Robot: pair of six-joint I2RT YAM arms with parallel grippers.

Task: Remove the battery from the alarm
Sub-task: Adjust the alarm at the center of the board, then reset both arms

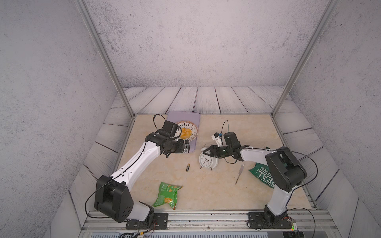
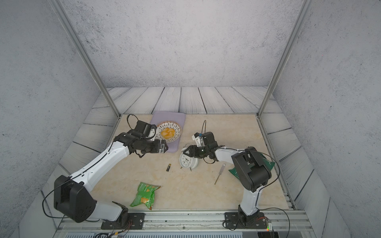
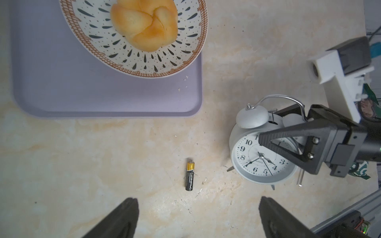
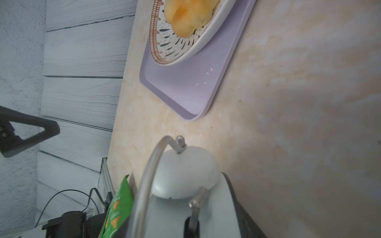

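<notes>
battery (image 3: 190, 176) on table (image 3: 103, 154) | bowl (image 3: 185, 53) on tray (image 3: 82, 92) holds bun (image 3: 144, 22) | left tool (image 3: 199, 201) released | right tool (image 3: 268, 125) grasping alarm (image 3: 261, 164)

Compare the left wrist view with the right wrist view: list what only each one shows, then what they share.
Left wrist only: the battery lying loose on the table, the dial of the alarm, and the open left gripper. Right wrist only: the speckled grey wall beyond the table's edge. Both: the alarm's bells, the purple tray and the patterned bowl holding a bun.
</notes>
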